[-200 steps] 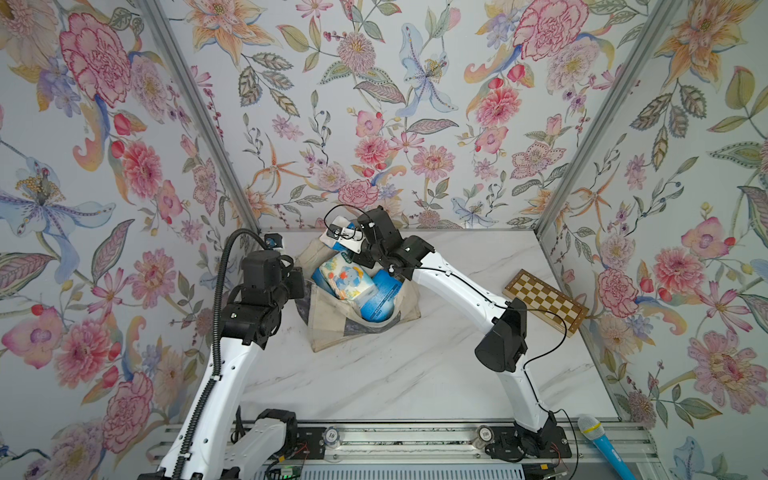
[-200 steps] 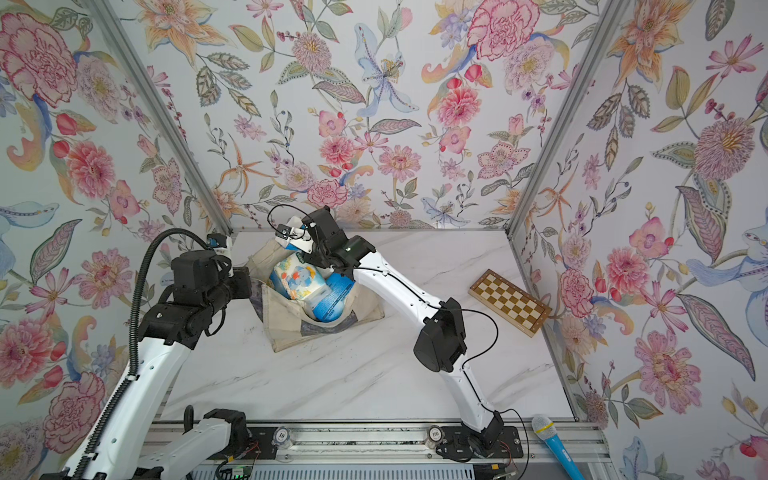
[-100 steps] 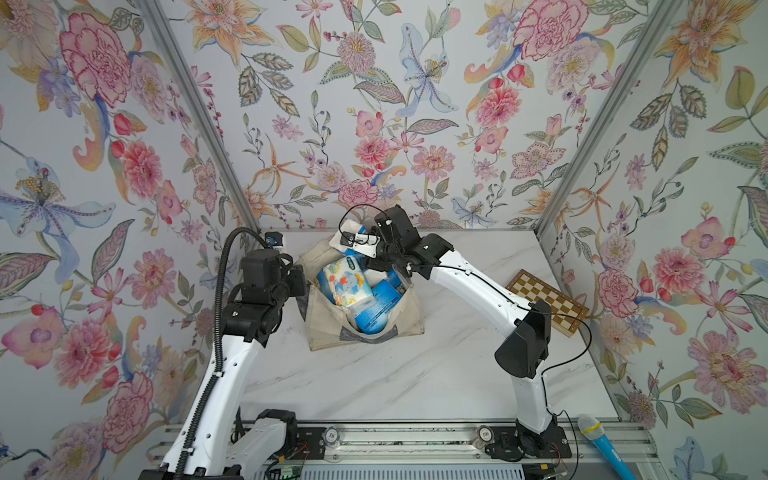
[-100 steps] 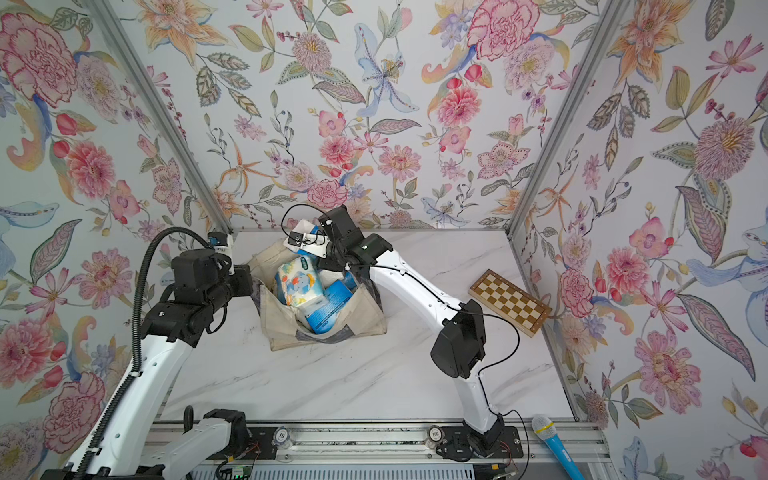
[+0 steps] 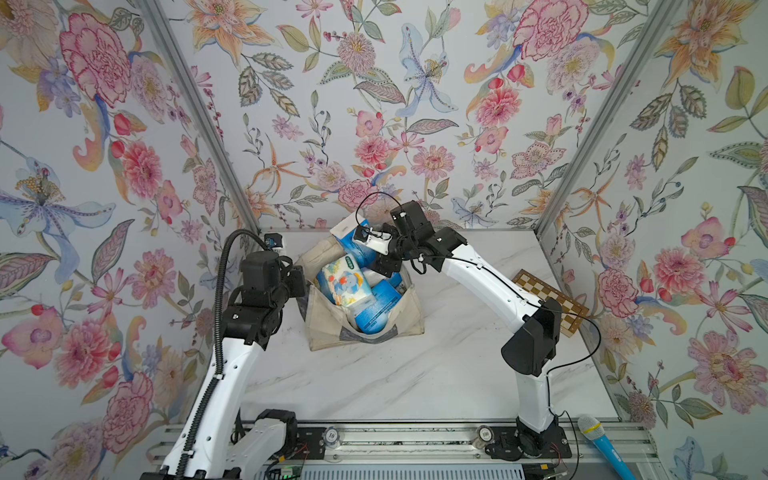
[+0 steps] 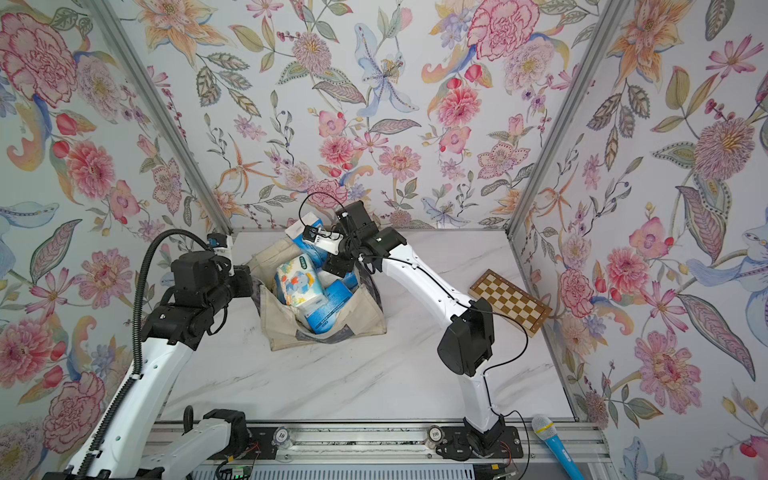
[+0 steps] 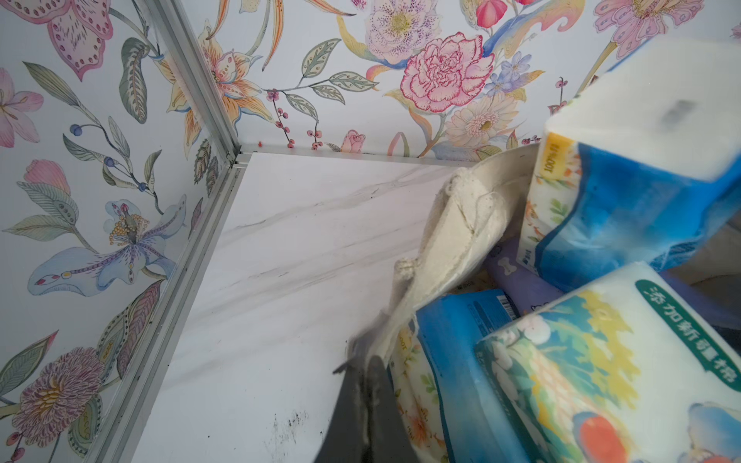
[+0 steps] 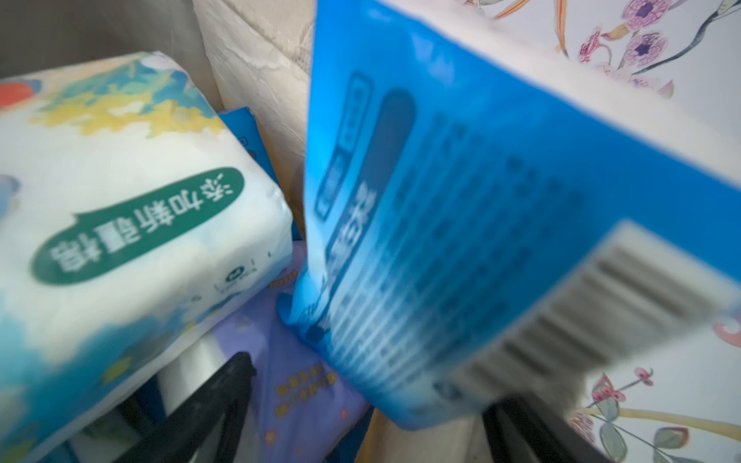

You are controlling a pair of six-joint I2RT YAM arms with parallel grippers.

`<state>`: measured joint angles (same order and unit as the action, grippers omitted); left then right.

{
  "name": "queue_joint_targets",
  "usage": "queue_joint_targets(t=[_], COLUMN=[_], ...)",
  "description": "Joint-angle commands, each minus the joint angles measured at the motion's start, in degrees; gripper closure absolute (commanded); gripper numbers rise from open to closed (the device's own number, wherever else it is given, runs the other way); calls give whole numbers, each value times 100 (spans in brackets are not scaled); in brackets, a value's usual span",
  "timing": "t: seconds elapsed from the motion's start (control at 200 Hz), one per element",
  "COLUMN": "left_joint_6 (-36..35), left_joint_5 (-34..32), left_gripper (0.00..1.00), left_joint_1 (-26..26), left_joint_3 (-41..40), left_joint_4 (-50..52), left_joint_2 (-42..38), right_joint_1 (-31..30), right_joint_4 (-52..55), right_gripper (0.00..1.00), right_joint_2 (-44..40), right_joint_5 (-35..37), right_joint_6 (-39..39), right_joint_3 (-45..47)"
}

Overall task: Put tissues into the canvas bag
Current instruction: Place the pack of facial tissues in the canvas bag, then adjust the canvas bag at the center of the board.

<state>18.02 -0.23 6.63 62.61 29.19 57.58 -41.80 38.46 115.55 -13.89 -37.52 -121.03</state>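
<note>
The right fingers (image 5: 380, 266) stand wide apart down in the mouth of the canvas bag (image 5: 328, 330). The right wrist view shows a gap between one finger and the tilted blue pack (image 8: 461, 220) that stands between them, so I judge it let go rather than gripped. The left fingers (image 7: 367, 385) are pressed together on the cream rim of the bag at its left side, holding the mouth open. The blue pack leans on end at the far rim with its white top above the fabric, propped on a lavender pack (image 8: 304, 385) and beside the cartoon pack (image 5: 343, 282), which lies on top of the heap of tissues (image 5: 376, 309) filling the bag; no pack shows loose on the table (image 5: 415, 374). The step in hand looks like the release of this pack. Doing it well calls for lifting the right fingers straight up and clear, without snagging the soft wrap or nudging the pack over the far rim, while the left side holds the rim taut. The bag looks full to the brim, so the pack may settle poorly or topple out. The chessboard (image 5: 552, 301) lies well apart at the table's right edge and the blue microphone (image 5: 598, 442) lies off the table at the front right; neither stands in the way
</note>
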Motion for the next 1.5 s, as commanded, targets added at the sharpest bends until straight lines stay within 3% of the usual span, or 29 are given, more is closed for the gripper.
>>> queue_joint_targets(t=[0.0, 0.175, 0.295, 0.36, 0.46, 0.541, 0.701, 0.941, 1.071, 1.216, 1.496], left_joint_6=[58, 83, 97, 97, 87, 78, 79, 52, 70, 79, 88], left_joint_5=[-242, -212, -197, -197, -214, -210, -145, -92, -52, -12, 66], left_gripper=[100, 100, 100, 100, 100, 100, 100, 100, 100, 100, 100], left_joint_1=[-136, -136, -132, -136, -136, -136, -136, -136, -132, -136, -136], left_joint_3=[-29, -123, -183, -195, -192, -182, -154, -118, -126, -118, -143], left_joint_4=[-296, -326, -334, -326, -317, -309, -323, -361, -396, -423, -502], left_joint_2=[-169, -243, -308, -330, -362, -370, -324, -244, -238, -211, -135], right_joint_1=[254, 668, 895, 1017, 1086, 1069, 813, 227, 155, 85, -20], right_joint_4=[199, -673, -2081, -2342, -1801, -1186, 293, 1399, 1762, 2075, 2063], right_gripper=[10, 10, 9, 20, 43, 49, 47, 39, 46, 53, 49], right_joint_2=[-454, -861, -1073, -920, -548, -298, 13, -65, 83, 181, -7], right_joint_5=[-1270, -2477, -2614, -2617, -2376, -2032, -1478, -124, 185, 1073, 936], right_joint_6=[675, 1654, 2964, 3680, 4108, 4285, 4239, 3761, 3752, 3822, 3638], right_joint_3=[35, 391, 903, 732, 53, -429, -1079, -977, -1106, -1184, -1170])
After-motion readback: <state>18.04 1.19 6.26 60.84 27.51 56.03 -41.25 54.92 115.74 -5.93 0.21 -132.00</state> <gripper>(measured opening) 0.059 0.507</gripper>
